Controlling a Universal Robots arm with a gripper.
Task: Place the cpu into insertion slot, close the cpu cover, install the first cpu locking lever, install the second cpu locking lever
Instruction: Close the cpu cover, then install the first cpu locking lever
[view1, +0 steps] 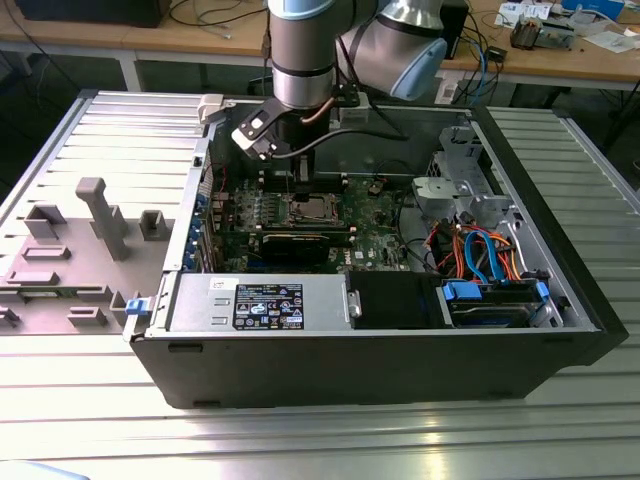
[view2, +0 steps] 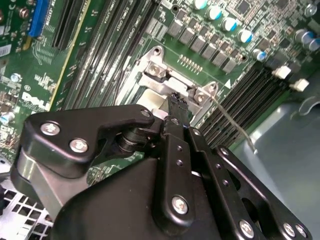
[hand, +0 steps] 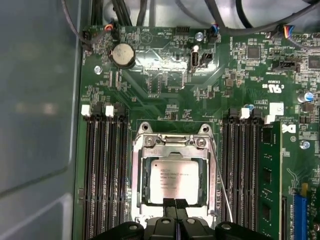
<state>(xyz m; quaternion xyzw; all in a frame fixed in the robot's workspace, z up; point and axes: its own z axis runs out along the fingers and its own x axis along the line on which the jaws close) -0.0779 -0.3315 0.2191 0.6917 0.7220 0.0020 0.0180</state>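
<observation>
Your gripper (hand: 174, 204) sits nearest the lens in both wrist views. Its fingers are pressed together with nothing between them and the tips are at one edge of the cover, likely to press rather than grasp. Whether they touch it, you cannot tell. The case (view1: 400, 350) lies on its side, open upward, giving the arm a straight reach down to the board (hand: 165, 75). Memory slots (hand: 105, 175) flank the slot (hand: 135, 175). The cover (hand: 172, 150) lies flat over it, and the cpu (hand: 172, 182) rests inside, showing through the window. A wire lever (hand: 221, 175) runs beside the cover. Print on the cpu and on the power-supply label (view1: 268, 305) is too fine to read.
</observation>
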